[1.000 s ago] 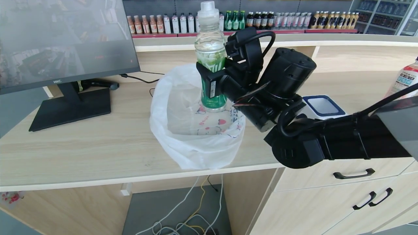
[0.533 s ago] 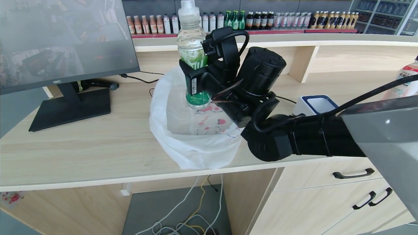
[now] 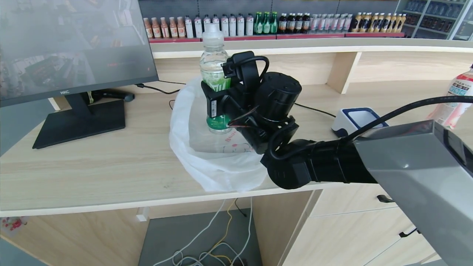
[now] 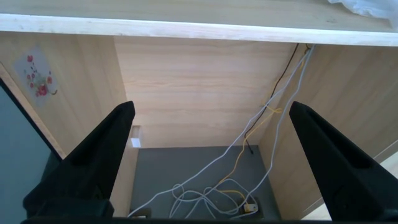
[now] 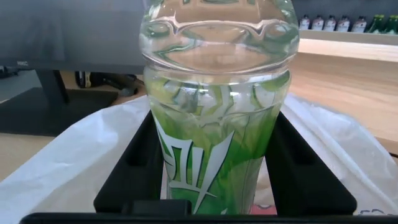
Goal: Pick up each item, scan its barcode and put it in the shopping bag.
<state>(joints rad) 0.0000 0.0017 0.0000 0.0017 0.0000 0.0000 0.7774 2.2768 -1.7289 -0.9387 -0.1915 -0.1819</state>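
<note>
Bottle (image 3: 212, 68) lowered over shopping bag (image 3: 192, 125), upright, clamped in right end effector (image 3: 218, 94)

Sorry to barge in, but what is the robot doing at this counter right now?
The right end effector holds a green-labelled bottle upright over the open white shopping bag on the counter. The scanner sits off to the robot's right. The left end effector hangs open in front of the counter edge, empty.

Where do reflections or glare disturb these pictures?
Head view: the monitor looks washed with reflections, its content unreadable. Right wrist view: the clear top of the bottle bends the background. Left wrist view: no glare; even shade under the counter.
</note>
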